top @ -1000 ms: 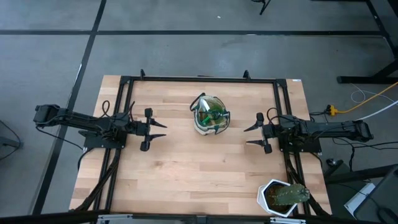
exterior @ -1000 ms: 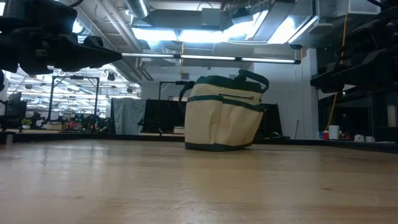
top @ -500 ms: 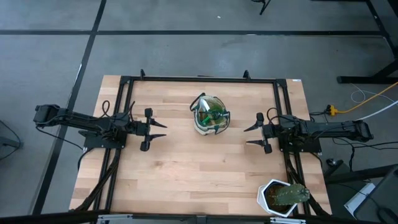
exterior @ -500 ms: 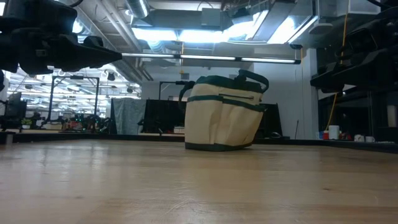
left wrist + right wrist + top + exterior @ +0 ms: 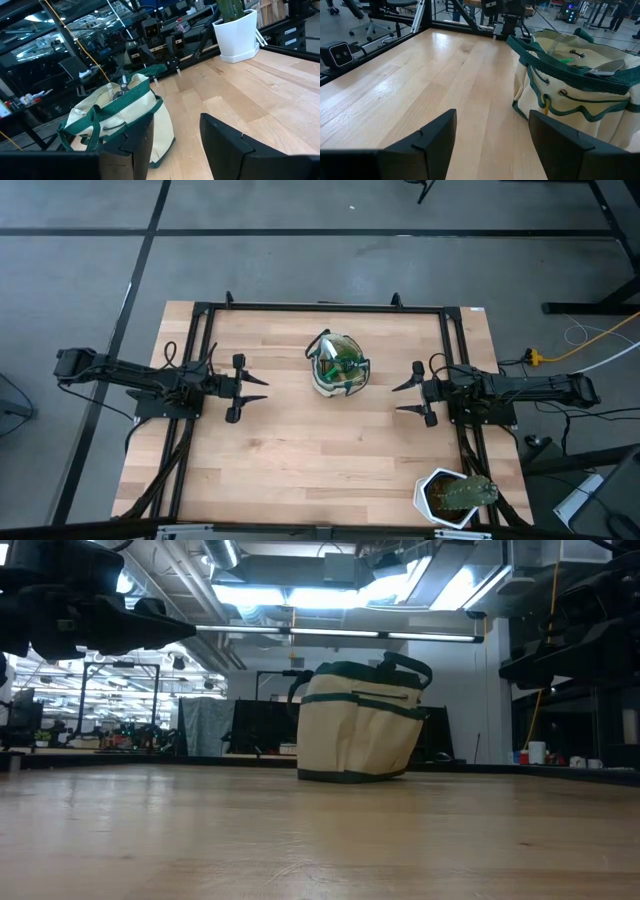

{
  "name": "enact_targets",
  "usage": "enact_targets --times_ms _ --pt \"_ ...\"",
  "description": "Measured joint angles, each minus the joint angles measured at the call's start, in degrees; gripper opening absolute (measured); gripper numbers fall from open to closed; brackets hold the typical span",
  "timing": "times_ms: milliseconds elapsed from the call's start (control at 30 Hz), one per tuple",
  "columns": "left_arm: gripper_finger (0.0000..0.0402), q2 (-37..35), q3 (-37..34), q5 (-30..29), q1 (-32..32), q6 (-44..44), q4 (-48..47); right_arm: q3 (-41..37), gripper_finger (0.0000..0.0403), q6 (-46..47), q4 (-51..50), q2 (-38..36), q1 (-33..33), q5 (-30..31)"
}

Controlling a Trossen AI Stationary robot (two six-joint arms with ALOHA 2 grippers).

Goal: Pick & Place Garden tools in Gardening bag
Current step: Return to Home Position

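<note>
The tan-and-cream gardening bag (image 5: 337,365) with green trim stands upright on its base at the table's far middle; it also shows in the low view (image 5: 360,723). Inside it I see the trowel's silver blade (image 5: 607,66), a bit of green (image 5: 565,60) and dark tool parts (image 5: 123,86); which tool each belongs to I cannot tell. My left gripper (image 5: 258,391) is open and empty, left of the bag. My right gripper (image 5: 402,398) is open and empty, right of the bag. Both are apart from the bag.
A white pot with a green plant (image 5: 455,496) stands at the table's near right corner; it also shows in the left wrist view (image 5: 237,30). Bare wooden tabletop (image 5: 320,460) lies between the arms and toward the near edge. A black frame (image 5: 320,307) runs along the far edge.
</note>
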Motion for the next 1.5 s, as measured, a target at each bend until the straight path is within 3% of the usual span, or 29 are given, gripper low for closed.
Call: enact_targets --times_ms 1500 --pt "0.015 0.0 0.0 0.0 0.0 0.0 0.0 0.0 0.025 0.0 0.0 0.0 0.0 0.0"
